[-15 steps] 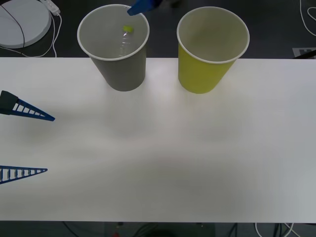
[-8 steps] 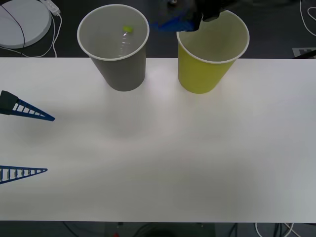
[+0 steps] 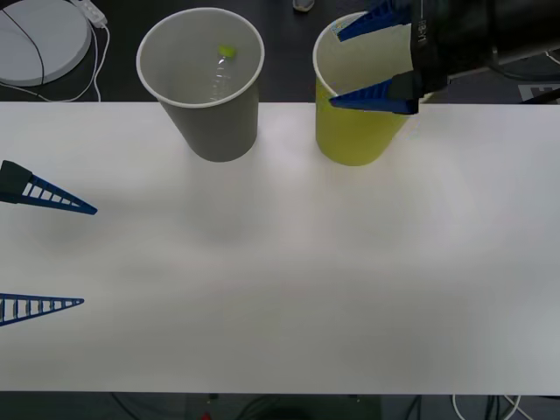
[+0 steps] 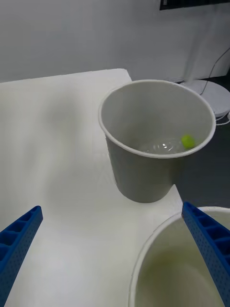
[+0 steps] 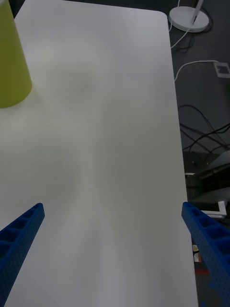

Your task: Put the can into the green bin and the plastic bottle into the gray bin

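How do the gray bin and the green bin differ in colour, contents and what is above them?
The gray bin is dark gray outside; the green bin is yellow-green. The gray bin holds the plastic bottle; no object shows in the part of the green bin that can be seen. The open right gripper is over the green bin, none over the gray. Both are tapered, white-rimmed and upright on the table.

Right claw point(image 3: 367, 61) raised, fingers spread; left claw point(image 3: 83, 255) also raised, agape.
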